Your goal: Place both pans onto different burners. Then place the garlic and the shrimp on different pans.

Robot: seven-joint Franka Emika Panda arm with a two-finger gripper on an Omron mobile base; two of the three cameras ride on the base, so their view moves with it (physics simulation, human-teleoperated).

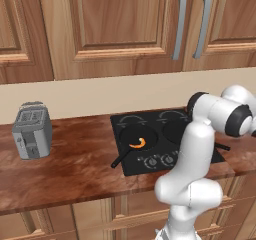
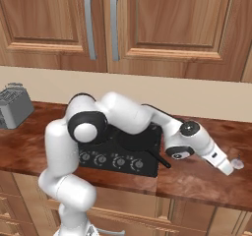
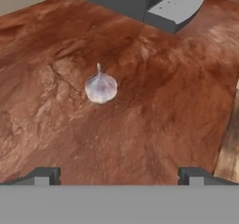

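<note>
Garlic [image 3: 101,87] lies on the reddish-brown wooden counter [image 3: 154,120], a pale, purple-tinged bulb with its thin stem pointing up; in the right base view it [image 2: 237,163] is a small pale blob just beyond the tip of the hand, well to the right of the cooktop [image 2: 147,166]. Nothing touches it. In the hand view the gripper [image 3: 119,175] has its two dark fingertips [image 3: 43,175] spread wide at the bottom of the picture, with bare counter between them and the bulb farther ahead, so the jaws are wide open and hold nothing. From the right base view the gripper [image 2: 227,168] hangs low over the counter, slanting down toward the bulb.

Back on the black cooktop [image 1: 131,168], the shrimp [image 1: 138,143], an orange crescent, sits inside one pan [image 1: 131,139] on the front left burner, its thin handle [image 1: 119,160] pointing toward the counter's front edge. The second pan [image 1: 175,131] rests to its right, partly hidden behind the white arm. The rear burners [image 1: 132,120] show their grey rings bare. A row of knobs [image 1: 159,160] lines the cooktop's front.

A grey toaster [image 1: 31,130] stands on the counter well to the left, and another grey appliance [image 3: 149,1] sits beyond the garlic in the hand view. Wooden cabinets [image 1: 120,24] hang above.
</note>
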